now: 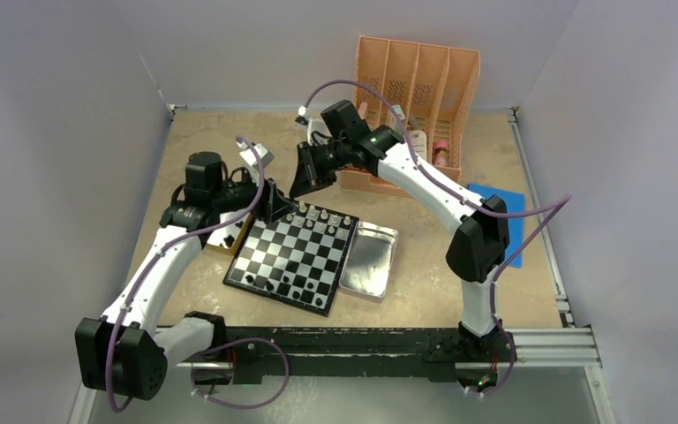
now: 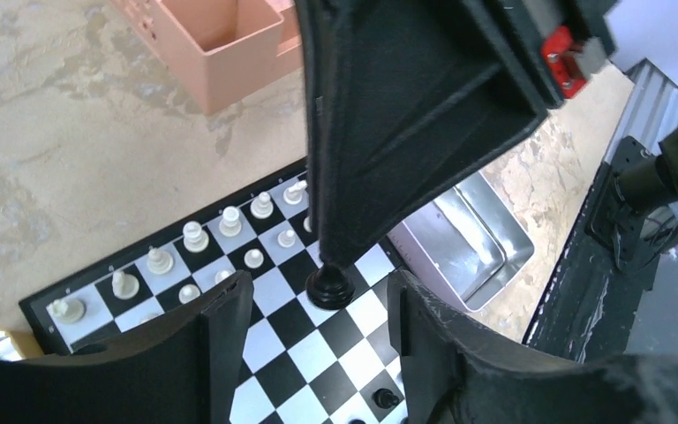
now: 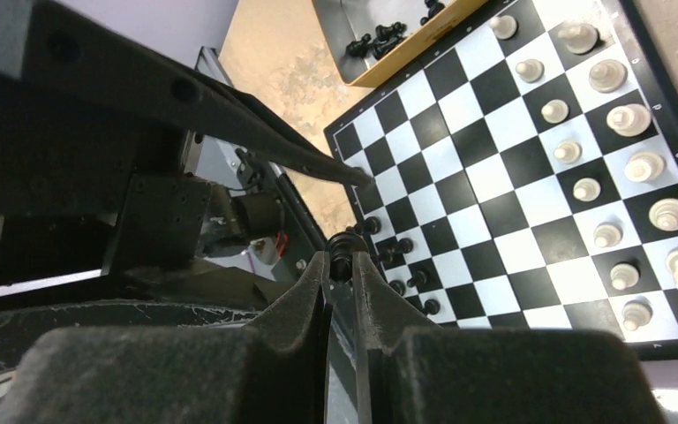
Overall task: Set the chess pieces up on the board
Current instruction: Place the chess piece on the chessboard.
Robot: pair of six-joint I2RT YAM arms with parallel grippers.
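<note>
On the left, a yellow-edged box [image 3: 406,53] sits on the desk just beside the left edge of the board [image 1: 305,247], with loose black pieces inside it. The left hand [image 2: 316,291] hovers high over the far left part of the board, its fingers [image 2: 221,336] spread wide and holding nothing. The board lies in the middle of the desk, turned at a slant. White chess pieces [image 2: 194,237] stand in two rows along its far edge, and a few black ones [image 3: 417,278] are scattered along the near edge.

The right hand [image 3: 342,265] reaches down from the far side, pinched tight on a single black piece [image 2: 330,286]. That piece hangs at its tips near the board's far edge, right in front of the left hand's open gap.

A silver tray [image 1: 369,261] touches the board's right edge. Farther back stands an orange file rack [image 1: 415,97], and a blue sheet [image 1: 505,208] lies at the far right.
</note>
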